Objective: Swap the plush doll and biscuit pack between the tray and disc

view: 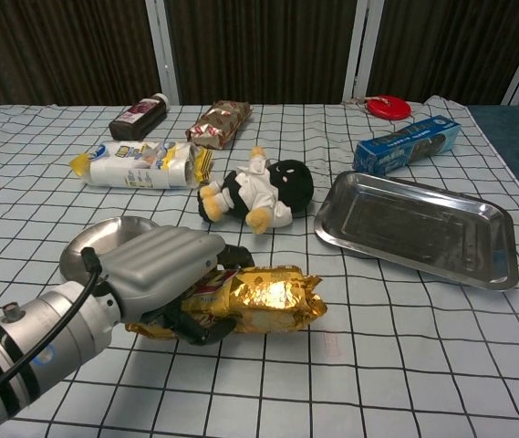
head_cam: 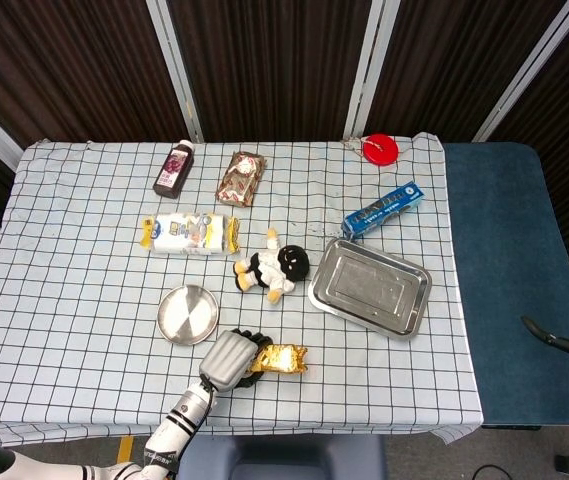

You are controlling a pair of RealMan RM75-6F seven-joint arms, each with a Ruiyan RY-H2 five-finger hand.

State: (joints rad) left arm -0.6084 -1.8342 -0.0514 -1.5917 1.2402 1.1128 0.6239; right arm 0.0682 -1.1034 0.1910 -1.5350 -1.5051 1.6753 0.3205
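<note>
Left hand (view: 163,274) — clasping biscuit pack (view: 264,299)

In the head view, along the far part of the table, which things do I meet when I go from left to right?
Dark bottle → brown foil snack pack → red disc.
</note>
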